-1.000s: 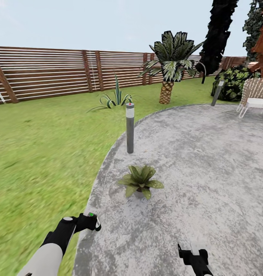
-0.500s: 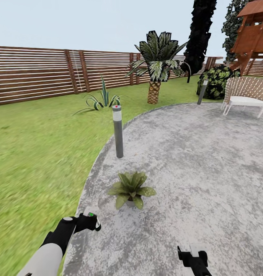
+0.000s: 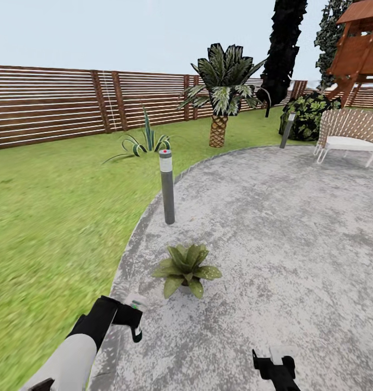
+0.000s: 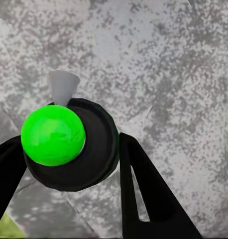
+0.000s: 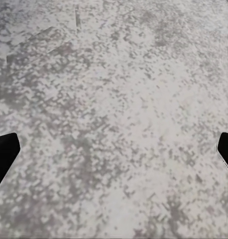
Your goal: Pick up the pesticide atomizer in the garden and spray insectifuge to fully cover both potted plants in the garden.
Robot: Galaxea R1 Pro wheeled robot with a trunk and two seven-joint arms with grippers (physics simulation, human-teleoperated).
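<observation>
Atomizer (image 3: pixel 135 319) clamped in left end effector (image 3: pixel 131 317) near potted plant (image 3: pixel 185 267); right end effector (image 3: pixel 273 363) wide open, empty.

Patio (image 3: pixel 273 228) rough mottled grey stone; fence (image 3: pixel 56 103) brown slatted wood; atomizer (image 4: pixel 69 144) glossy plastic

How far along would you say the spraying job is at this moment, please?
Done: the left gripper holds the pesticide atomizer over the stone patio. In hand: it hangs close to one potted plant, on the robot's side of it. Left: covering that plant, then the other one. The right gripper is open.
</observation>
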